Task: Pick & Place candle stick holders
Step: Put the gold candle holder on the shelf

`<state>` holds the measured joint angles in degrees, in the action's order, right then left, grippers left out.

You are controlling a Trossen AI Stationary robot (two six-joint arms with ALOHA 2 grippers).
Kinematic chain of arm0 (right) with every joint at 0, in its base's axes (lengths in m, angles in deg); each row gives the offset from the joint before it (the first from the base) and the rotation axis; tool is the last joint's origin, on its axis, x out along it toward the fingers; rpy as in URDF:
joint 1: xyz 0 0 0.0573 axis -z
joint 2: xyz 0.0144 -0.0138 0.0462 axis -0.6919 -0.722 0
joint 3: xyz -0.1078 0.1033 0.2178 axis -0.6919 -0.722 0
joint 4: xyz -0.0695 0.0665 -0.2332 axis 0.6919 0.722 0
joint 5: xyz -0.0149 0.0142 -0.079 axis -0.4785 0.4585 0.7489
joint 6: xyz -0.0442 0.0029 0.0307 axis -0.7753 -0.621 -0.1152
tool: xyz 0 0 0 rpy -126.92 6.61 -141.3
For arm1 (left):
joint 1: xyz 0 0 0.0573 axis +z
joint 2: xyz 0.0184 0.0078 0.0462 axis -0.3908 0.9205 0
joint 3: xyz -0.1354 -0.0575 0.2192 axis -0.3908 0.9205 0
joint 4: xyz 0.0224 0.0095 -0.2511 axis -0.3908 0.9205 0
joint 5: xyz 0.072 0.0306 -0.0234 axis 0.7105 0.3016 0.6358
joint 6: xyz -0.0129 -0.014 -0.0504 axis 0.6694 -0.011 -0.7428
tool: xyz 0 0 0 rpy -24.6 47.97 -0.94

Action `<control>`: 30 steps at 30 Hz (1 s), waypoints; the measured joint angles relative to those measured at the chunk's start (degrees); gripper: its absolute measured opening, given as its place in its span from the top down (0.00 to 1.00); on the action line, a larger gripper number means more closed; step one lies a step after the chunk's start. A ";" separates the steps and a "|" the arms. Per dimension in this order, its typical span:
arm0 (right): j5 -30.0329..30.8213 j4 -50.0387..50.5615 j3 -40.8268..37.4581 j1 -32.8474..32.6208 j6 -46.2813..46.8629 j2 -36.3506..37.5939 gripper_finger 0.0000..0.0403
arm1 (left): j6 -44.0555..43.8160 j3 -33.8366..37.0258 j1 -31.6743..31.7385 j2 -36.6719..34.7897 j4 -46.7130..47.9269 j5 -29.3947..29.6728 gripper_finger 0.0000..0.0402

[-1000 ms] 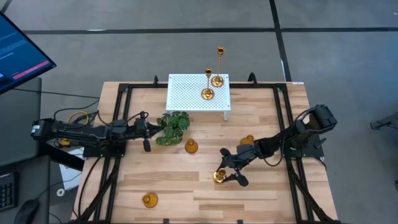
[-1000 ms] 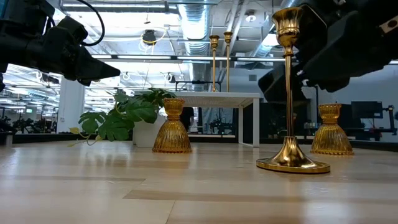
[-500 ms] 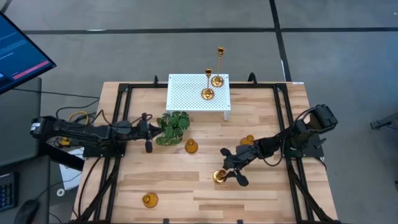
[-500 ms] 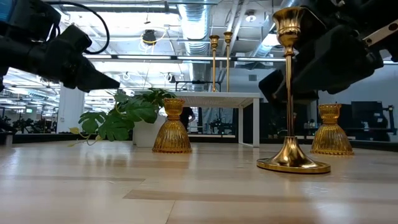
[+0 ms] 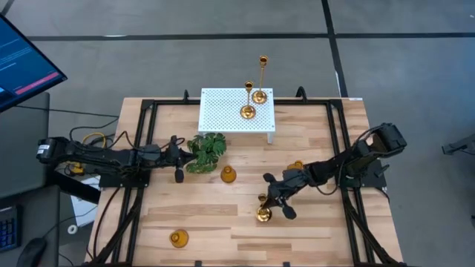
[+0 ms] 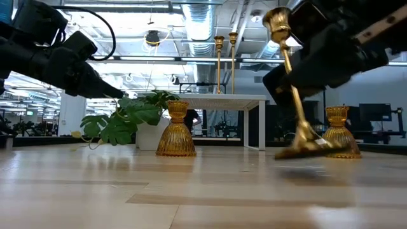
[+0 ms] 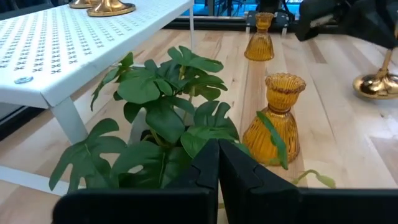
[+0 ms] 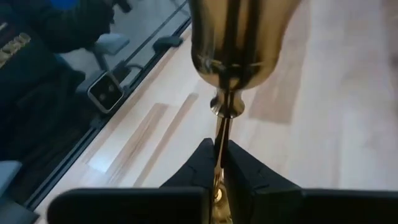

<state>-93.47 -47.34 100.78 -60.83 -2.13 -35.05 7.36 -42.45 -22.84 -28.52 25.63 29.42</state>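
Note:
A tall gold candle stick holder (image 6: 294,89) hangs tilted over the table's near right part, with my right gripper (image 8: 221,155) shut on its thin stem. Two more tall holders (image 5: 248,111) (image 5: 259,95) stand on the white perforated platform (image 5: 223,111). Short amber holders stand on the table at the middle (image 5: 228,175), near left (image 5: 178,239) and right (image 5: 296,166). My left gripper (image 7: 217,168) is shut, holds nothing and points level at the green plant (image 5: 206,150). My right gripper pinches the tall holder's thin stem (image 8: 222,134) between its two fingers, just below the cup (image 8: 233,37). The fingers come from the table's right, slanting down, and lie across the stem. The holder is tilted, and its round base (image 6: 311,147) is lifted off the table.
The plant stands just in front of my left gripper, with the middle short holder (image 7: 277,118) right beside it. A black frame (image 5: 141,133) runs along the table's edges. A monitor (image 5: 22,59) stands beyond the far left corner.
My right gripper has shut on the tall holder's stem and risen a little. The holder, which stood upright on the table, is now tipped, with its base lifted off the wood.

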 joint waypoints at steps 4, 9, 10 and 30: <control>0.01 1.50 0.04 2.46 -4.00 4.90 0.98 | -1.71 0.00 0.00 0.00 -0.02 0.00 0.99; 0.00 7.52 0.04 7.08 -5.36 13.16 0.98 | -3.66 0.00 0.02 0.00 -0.11 0.00 0.99; 0.02 8.91 0.04 8.11 -5.36 14.81 0.98 | -4.35 0.00 0.02 0.00 -0.13 0.00 0.99; 0.04 32.24 14.55 28.37 -10.34 21.83 0.99 | -7.32 0.00 0.00 -0.02 -2.03 -0.37 0.99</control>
<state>-93.42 -15.10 115.33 -32.46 -12.47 -13.21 0.04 -42.45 -22.84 -28.54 23.60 29.05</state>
